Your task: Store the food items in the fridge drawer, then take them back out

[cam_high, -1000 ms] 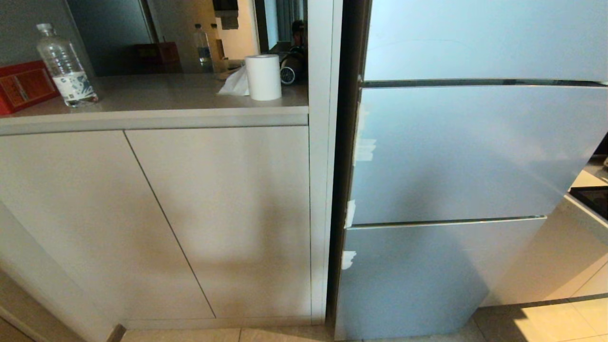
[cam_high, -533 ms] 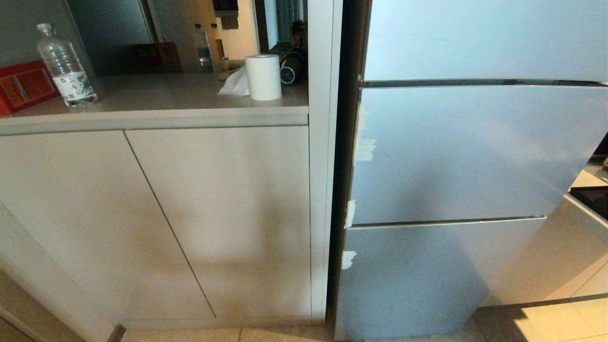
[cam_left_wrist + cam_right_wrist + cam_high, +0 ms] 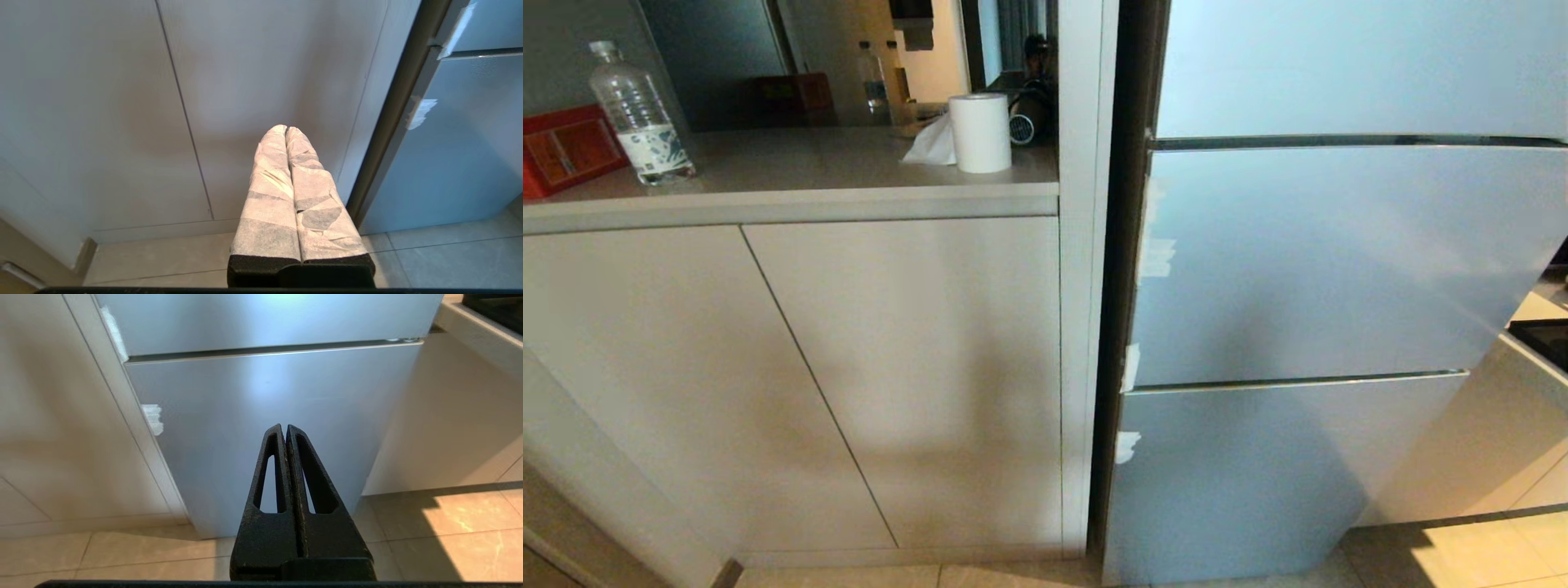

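Food items: none in view; handling and grip point not judged.
Fridge drawer: unseen, presumably behind the closed silver-blue fridge door panels (image 3: pixel 1307 261), at 3 o'clock in head view.
Likely handling: panels smooth, stiff, possibly slippery; best taken at an edge seam.
Left gripper (image 3: pixel 286 130): clenched, empty, cloth-wrapped, facing cabinet doors (image 3: pixel 184 102).
Right gripper (image 3: pixel 285 428): clenched, empty, facing lower panel.

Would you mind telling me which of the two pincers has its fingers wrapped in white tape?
The left pincer: its fingers are wrapped in white tape, while the right pincer has bare black slotted fingers.
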{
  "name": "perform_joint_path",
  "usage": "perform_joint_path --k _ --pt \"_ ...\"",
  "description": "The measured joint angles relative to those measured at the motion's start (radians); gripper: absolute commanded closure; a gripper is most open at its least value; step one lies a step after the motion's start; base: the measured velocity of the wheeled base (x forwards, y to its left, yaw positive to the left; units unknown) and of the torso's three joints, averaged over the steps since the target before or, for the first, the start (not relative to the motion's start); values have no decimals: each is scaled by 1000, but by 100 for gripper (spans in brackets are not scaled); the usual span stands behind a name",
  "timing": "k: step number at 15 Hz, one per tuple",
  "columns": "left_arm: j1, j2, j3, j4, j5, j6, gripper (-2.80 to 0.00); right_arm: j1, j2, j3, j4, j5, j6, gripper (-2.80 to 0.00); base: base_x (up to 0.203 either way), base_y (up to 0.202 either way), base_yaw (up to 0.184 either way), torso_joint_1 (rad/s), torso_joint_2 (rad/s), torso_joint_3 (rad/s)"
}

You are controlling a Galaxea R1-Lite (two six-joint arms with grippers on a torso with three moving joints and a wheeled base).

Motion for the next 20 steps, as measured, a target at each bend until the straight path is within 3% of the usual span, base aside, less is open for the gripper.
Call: perform_joint_path --k 9,15,20 --pt "-2 0 0 0 0 0 0 0 0 0 0 0 0 0 0 184 -2 4 2 3" --pt "0 0 0 0 0 0 0 1 0 0 0 0 0 0 1 1 -12 1 1 1" --pt "0 0 0 0 0 0 0 1 0 0 0 0 0 0 1 6 -168 3 1 3"
